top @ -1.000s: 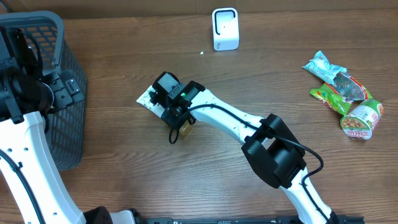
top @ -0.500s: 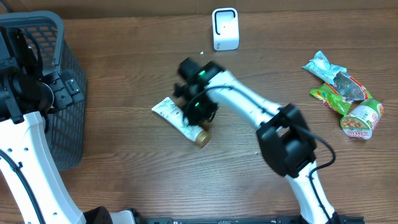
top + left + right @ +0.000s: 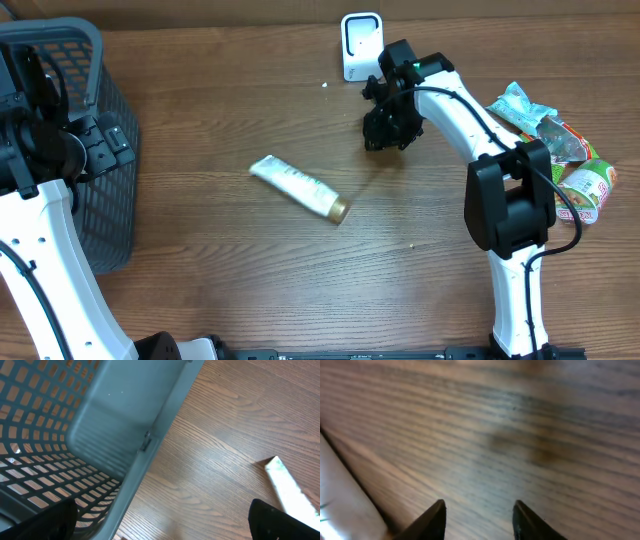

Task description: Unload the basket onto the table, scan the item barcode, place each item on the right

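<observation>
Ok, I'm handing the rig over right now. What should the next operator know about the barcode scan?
Left gripper: open, empty, at the rim of the basket.
Right gripper: open, empty, over bare table just in front of the scanner.
Item: the white tube with a gold cap lies flat mid-table, apart from both grippers.
Done: nothing here confirms a scan.
Left: pick up the tube, probably with the right arm since it is nearer, and show its barcode to the scanner. Snack packets lie at the right edge.
</observation>
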`<action>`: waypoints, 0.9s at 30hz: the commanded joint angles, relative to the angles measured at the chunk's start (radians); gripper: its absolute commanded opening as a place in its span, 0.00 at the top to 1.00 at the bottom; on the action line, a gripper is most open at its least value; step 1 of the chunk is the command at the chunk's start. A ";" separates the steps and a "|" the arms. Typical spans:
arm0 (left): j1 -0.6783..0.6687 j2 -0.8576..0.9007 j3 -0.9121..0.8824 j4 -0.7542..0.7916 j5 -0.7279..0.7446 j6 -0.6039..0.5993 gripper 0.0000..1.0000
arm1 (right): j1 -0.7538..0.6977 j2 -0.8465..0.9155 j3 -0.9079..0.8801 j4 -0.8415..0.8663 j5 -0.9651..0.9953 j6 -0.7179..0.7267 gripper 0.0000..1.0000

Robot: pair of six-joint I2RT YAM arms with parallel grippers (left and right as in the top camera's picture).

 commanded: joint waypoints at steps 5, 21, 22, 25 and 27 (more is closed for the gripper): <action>0.005 0.000 0.000 0.002 0.005 0.018 0.00 | 0.159 -0.001 0.164 -0.101 0.050 -0.133 0.38; 0.005 0.000 0.000 0.002 0.005 0.018 0.00 | 0.626 0.000 0.077 0.002 0.683 -0.101 0.43; 0.005 0.000 0.000 0.002 0.005 0.018 0.00 | 0.642 0.001 0.055 0.023 0.698 -0.101 0.42; 0.005 0.000 0.000 0.002 0.005 0.018 0.00 | 0.660 0.003 -0.003 0.075 0.699 -0.102 0.38; 0.005 0.000 0.000 0.002 0.005 0.018 0.00 | 0.663 0.003 -0.042 0.102 0.705 -0.102 0.37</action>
